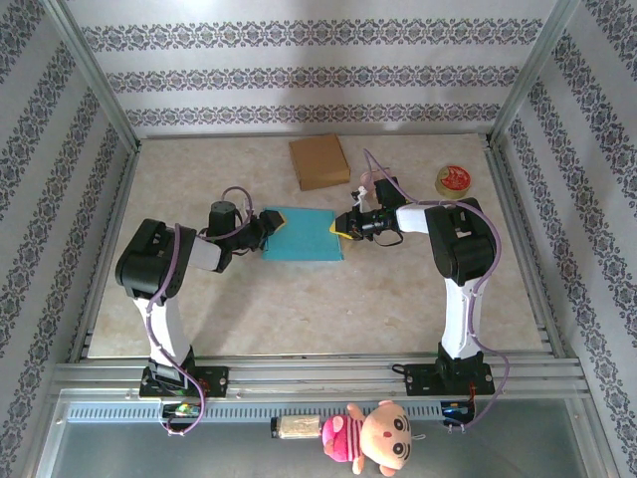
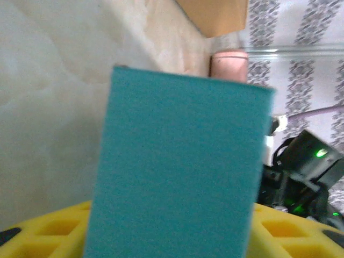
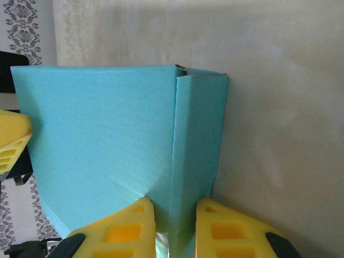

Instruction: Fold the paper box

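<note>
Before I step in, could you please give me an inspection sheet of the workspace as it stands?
Surface: beige marbled table, no spills seen.
Job's things: teal paper box lies mid-table between the arms, with a side flap creased at its right end.
Clutter: brown cardboard piece behind the box; red round tin far right; plush doll in front of the frame, off the table.
Grippers: left gripper is at the box's left end, its jaws visible from above; right gripper has fingers either side of the flap's crease, seemingly pinching it.
Cables: purple cables loop along both arms, none across the box.
Surroundings: patterned wallpaper walls, metal frame.
</note>
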